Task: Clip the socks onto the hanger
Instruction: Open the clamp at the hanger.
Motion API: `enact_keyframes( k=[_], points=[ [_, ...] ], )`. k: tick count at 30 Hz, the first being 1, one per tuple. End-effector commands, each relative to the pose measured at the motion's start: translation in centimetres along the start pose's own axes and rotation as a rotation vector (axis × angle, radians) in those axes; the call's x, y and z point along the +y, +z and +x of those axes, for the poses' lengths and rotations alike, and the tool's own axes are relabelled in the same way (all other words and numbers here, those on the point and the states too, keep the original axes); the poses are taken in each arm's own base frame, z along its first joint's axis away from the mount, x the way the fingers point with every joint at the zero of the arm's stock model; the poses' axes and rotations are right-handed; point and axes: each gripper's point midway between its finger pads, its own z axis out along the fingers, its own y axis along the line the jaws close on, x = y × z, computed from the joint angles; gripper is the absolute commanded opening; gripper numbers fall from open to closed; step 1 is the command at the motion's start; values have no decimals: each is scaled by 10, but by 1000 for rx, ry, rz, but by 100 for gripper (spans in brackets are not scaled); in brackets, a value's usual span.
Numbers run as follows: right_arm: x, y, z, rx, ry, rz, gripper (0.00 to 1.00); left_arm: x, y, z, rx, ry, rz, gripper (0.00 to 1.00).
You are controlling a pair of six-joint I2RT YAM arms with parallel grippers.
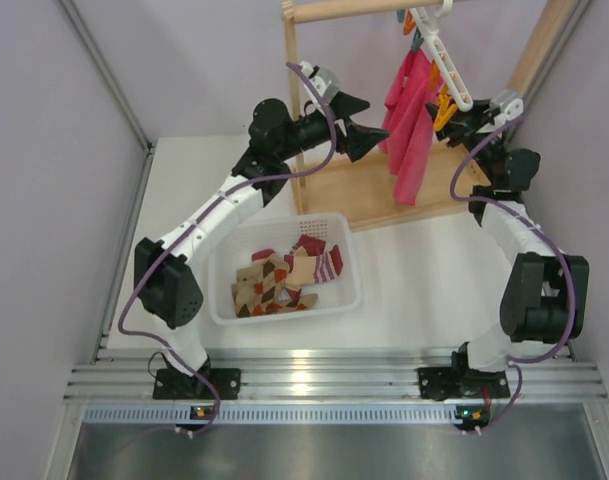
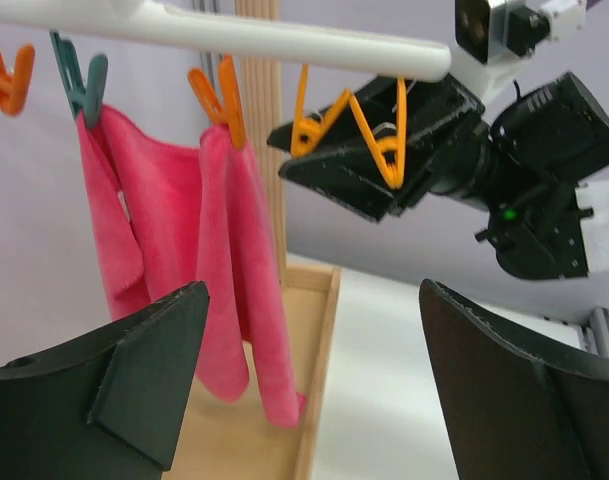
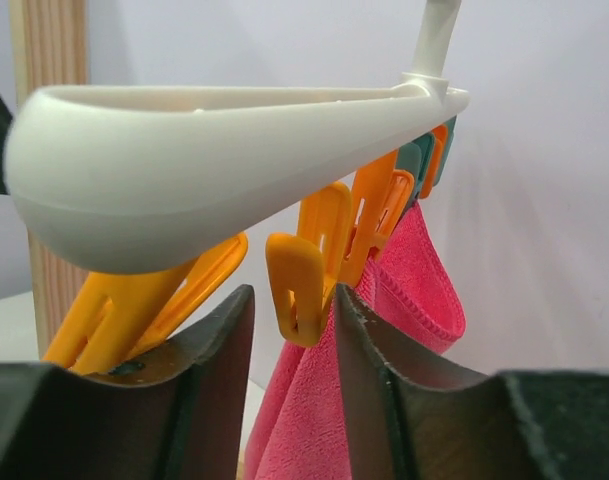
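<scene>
From my overhead feed, the socks (image 1: 284,275) lie heaped in the white basket (image 1: 356,285) on the table (image 1: 414,270), between the two arm bases and well apart from both grippers. The argyle ones are bunched to the left, and a striped one lies at the right of the pile. The hanger (image 1: 446,65) hangs by its hook from the top rail of the wooden rack (image 1: 302,110) at the far right. It is tilted, and a pink cloth (image 1: 412,125) is pinned under its clips and drapes down towards the rack's base board. My left gripper (image 1: 369,118) is raised beside the rack post, just left of the cloth. Its wrist camera shows the jaws spread wide with nothing between them, the hanger bar running across above and the cloth hanging ahead. My right gripper (image 1: 452,118) is up against the lower end of the hanger, among the clips. On its wrist camera the jaws are drawn close, with only a narrow slot between them. The tail of one orange clip (image 3: 299,285) sits right at the mouth of that slot, and a second orange clip (image 3: 149,305) lies against the outside of the left-hand finger (image 3: 214,380). I cannot tell whether the jaws are actually squeezing the clip or only bracketing it.
</scene>
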Motion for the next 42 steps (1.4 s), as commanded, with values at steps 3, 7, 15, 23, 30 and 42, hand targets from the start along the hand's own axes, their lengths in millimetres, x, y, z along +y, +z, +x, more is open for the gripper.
enact_keyframes(
  k=[3, 7, 15, 23, 30, 42],
  points=[
    [12, 11, -33, -86, -59, -66, 31, 1, 36, -37, -160, 44, 75, 90],
    [12, 7, -28, -53, -33, -58, 60, -11, 52, -44, -199, 70, 109, 90],
    [12, -41, 6, 124, 19, -42, 73, -9, 51, -40, -197, 67, 86, 91],
    [31, -67, -30, 122, 84, 44, 74, -11, 46, -43, -195, 40, 69, 91],
    [21, -46, -50, 107, 66, 147, 72, -17, 45, -48, -202, 10, 75, 92],
    [13, -32, -45, 120, -9, 176, 37, -26, 55, -61, -200, -40, 107, 89]
  ],
)
